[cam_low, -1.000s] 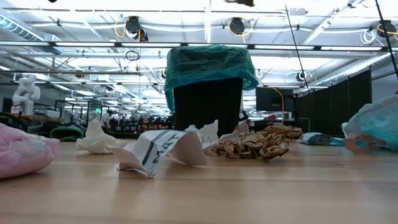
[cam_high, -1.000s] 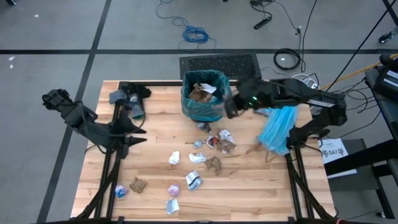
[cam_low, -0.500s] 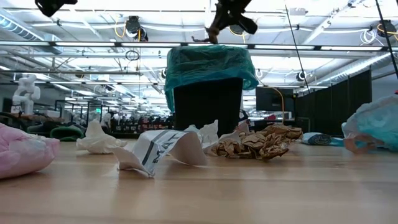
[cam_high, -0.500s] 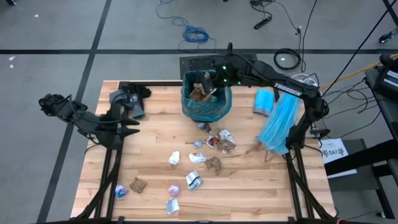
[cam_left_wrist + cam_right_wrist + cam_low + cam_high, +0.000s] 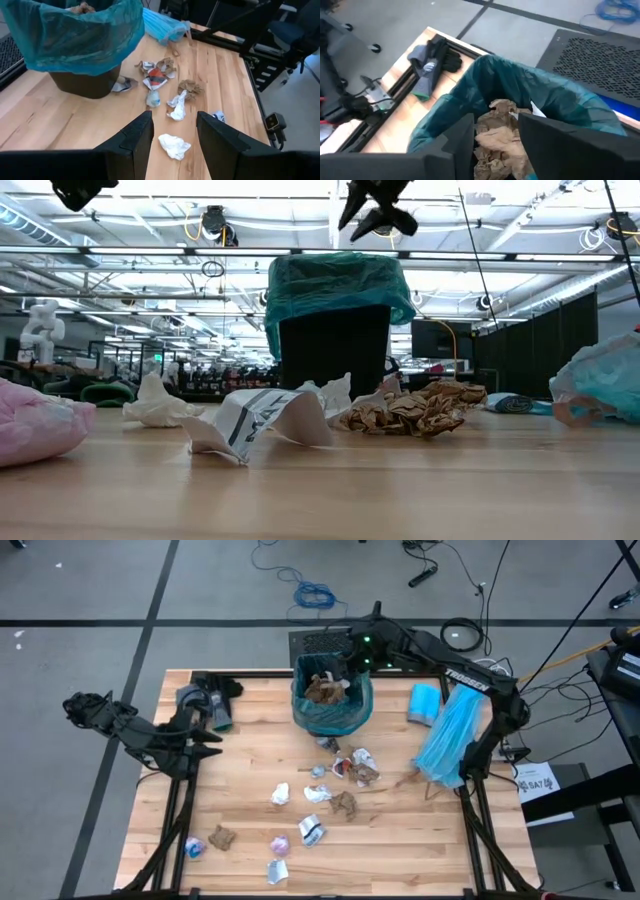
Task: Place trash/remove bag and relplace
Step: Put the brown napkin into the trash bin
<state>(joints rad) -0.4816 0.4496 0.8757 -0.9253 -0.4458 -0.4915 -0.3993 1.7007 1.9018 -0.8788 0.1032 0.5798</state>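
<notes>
— Since half a second ago, what's different from overhead?

— Your right gripper (image 5: 352,652) has pulled back a touch and sits at the far rim of the black square bin (image 5: 328,721), above the dark teal crinkly plastic liner bag (image 5: 330,705) that lines it. Brown paper wads (image 5: 322,690) lie inside the bag. Your left gripper (image 5: 210,745) waits near the table's left edge, well apart from the bin. Many small crumpled scraps of trash (image 5: 345,803) remain scattered on the pale wooden table (image 5: 250,840), and the paler sky-blue plastic bag (image 5: 450,740) hangs at the right side.

— And from table height?

— The gripper over the bin (image 5: 372,208) hangs with its jaws apart and nothing dangling below it, where a scrap showed a moment before. I'd judge you have just dropped a piece in, though the bin's inside is hidden here. A white printed wrapper (image 5: 255,418) and a brown wad (image 5: 420,408) lie in front.

— Left wrist?

— Its dark fingers (image 5: 135,137) are spread and empty, aimed at a white crumpled scrap (image 5: 174,146) with more trash beyond.

— Right wrist?

— Fingers (image 5: 460,140) parted, holding nothing, looking down at a slant on the brown paper in the bag. So one more piece is binned; plenty is left before the bag comes out.
</notes>
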